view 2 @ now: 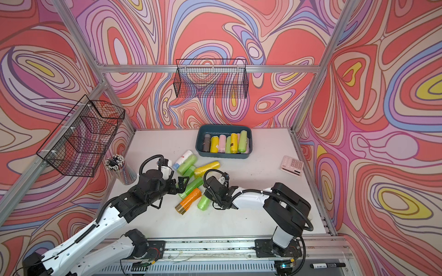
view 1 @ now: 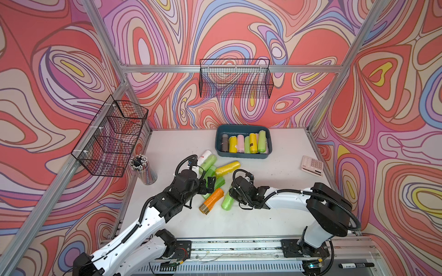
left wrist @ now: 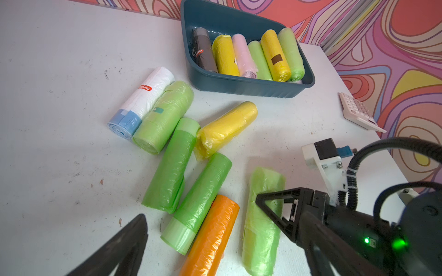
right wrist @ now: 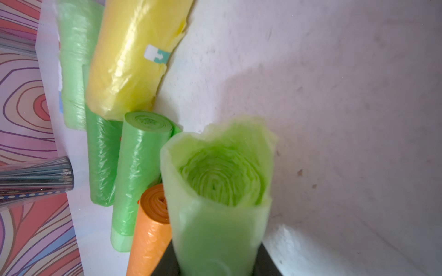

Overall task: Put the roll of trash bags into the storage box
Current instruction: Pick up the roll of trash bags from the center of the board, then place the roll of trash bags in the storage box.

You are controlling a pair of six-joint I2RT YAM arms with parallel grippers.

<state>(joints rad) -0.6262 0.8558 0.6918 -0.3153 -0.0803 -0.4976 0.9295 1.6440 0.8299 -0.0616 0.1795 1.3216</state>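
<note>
The roll of trash bags (left wrist: 258, 239) in play is the pale green one at the near edge of the loose rolls (view 1: 227, 166) on the table (view 1: 167, 143). It lies just beside the orange roll (view 1: 211, 200) and, as far as the views show, rests on the surface. The right gripper (left wrist: 262, 205) is clamped across it, and the roll fills the right wrist view end-on. The left gripper (view 1: 208, 184) hangs over the green rolls of the heap with its jaws spread wide and empty. So the grasp looks made, and the lift is the step in hand. Next should come a straight rise to clear the orange neighbour, then a carry to the storage box (view 1: 241, 154) at the far side of the table, well apart from here. A row of rolls (view 1: 248, 143) already spans the box floor, so the release likely wants the bare strip behind them, or a gentle lay on top in line with the others
</note>
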